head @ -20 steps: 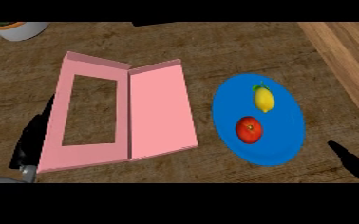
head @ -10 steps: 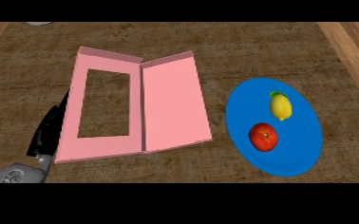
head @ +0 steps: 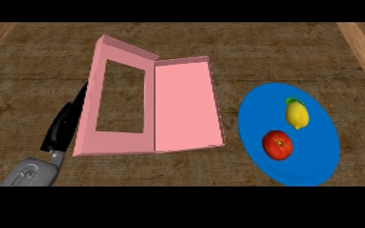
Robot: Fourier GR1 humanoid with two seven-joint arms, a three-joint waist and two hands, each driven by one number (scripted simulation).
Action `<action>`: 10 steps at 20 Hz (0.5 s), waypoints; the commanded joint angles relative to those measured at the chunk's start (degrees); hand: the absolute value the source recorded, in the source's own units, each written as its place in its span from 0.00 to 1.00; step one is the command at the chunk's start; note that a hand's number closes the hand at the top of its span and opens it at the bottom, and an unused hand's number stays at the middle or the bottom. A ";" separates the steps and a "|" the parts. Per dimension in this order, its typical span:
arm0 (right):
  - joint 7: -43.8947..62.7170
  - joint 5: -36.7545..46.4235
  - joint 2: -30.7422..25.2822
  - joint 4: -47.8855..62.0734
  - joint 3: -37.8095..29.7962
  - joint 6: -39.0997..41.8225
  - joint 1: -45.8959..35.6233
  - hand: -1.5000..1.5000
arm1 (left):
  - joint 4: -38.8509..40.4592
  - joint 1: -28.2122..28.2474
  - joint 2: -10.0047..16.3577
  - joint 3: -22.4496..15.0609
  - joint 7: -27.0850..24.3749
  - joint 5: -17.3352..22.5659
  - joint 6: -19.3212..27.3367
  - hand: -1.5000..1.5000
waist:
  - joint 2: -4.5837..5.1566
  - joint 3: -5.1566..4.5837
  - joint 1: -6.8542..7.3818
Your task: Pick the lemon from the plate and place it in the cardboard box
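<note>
At the far left of the pink cardboard box [head: 118, 138], the grey left forearm [head: 28, 175] comes up from the lower corner of the view. Its black left hand [head: 63, 128] lies along the outside of the lid's left edge, with the fingers stretched out straight and close together, curled round nothing. The fingertips reach about halfway up that edge. The hand looks to be touching the edge, though its dark shape runs into the shadow there and contact cannot be confirmed.

The box lies open on the brown wood-grain worktop [head: 214, 43]. Its left part is the raised lid, a pink frame with a cut-out window through which the brown worktop shows. Joined to the lid's right side is the box's shallow pink tray, lying on the worktop, with a thin raised lip along its right and lower edges.

To the right of the box, apart from the tray's edge, is a blue plate [head: 314, 162]. Two fruits rest on it. A red tomato [head: 278, 145] with a small green stem sits on the plate's lower half, the nearer of the two to the box. The yellow lemon [head: 297, 114], with a green tip at its top, sits just above and right of the tomato, well apart from the box.
</note>
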 commanded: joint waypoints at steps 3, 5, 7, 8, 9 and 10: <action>21.27 16.73 0.76 -6.69 2.47 5.30 0.39 0.00 | 0.77 -2.77 0.28 0.60 1.36 -0.14 -2.02 0.50 | 0.18 0.01 0.75; 27.92 22.93 0.77 -6.54 4.07 8.83 -2.23 0.00 | -0.71 0.07 0.27 0.15 -0.24 -0.97 -1.43 0.50 | -0.16 0.09 1.29; 34.87 27.26 0.77 -6.37 4.72 14.14 -7.94 0.00 | -0.12 -1.50 0.51 0.66 1.29 -0.81 -2.15 0.50 | -0.09 0.11 1.42; 37.55 29.74 0.78 -7.32 6.00 17.28 -9.12 0.00 | 3.96 -1.94 -0.99 1.20 -0.47 -0.74 -2.37 0.50 | -0.24 0.12 0.51; 40.43 32.65 0.78 -7.43 6.31 20.35 -11.48 0.00 | 1.52 -1.83 -1.51 -0.10 -0.01 -1.93 -1.78 0.50 | -0.37 0.14 0.76; 43.52 32.38 0.78 -7.58 7.21 23.88 -14.86 0.00 | -0.30 -0.50 -2.28 -0.58 1.02 -2.35 -0.52 0.50 | -0.53 0.19 1.04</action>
